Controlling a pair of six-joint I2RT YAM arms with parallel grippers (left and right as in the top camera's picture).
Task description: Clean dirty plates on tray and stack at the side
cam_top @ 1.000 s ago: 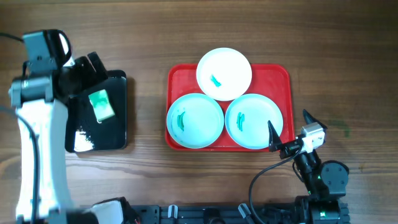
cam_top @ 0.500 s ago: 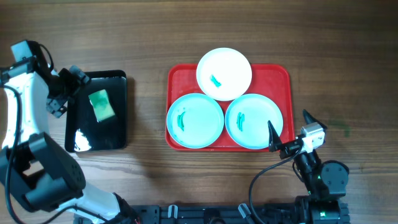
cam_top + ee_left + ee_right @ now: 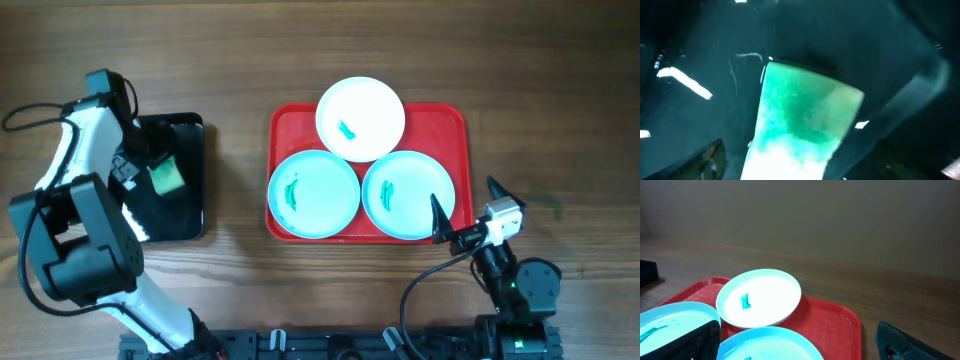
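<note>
The red tray (image 3: 452, 125) holds three dirty plates: a white plate (image 3: 360, 118) at the back and two pale blue plates in front, one left (image 3: 313, 193) and one right (image 3: 408, 194). Each has a small green smear. My left gripper (image 3: 145, 165) is low over the green sponge (image 3: 165, 178); in the left wrist view its open fingers (image 3: 800, 167) straddle the sponge (image 3: 805, 115) without touching it. My right gripper (image 3: 466, 205) is open and empty at the tray's front right corner. The right wrist view shows the white plate (image 3: 759, 297) and the tray (image 3: 835, 320).
The sponge lies in a glossy black tray (image 3: 185, 210) to the left of the red tray; it also shows in the left wrist view (image 3: 700, 50). Bare wooden table (image 3: 560, 100) lies to the right of the red tray.
My left arm has swung about and its gripper has come down over the sponge in the black tray. The right arm and the plates have not moved.
</note>
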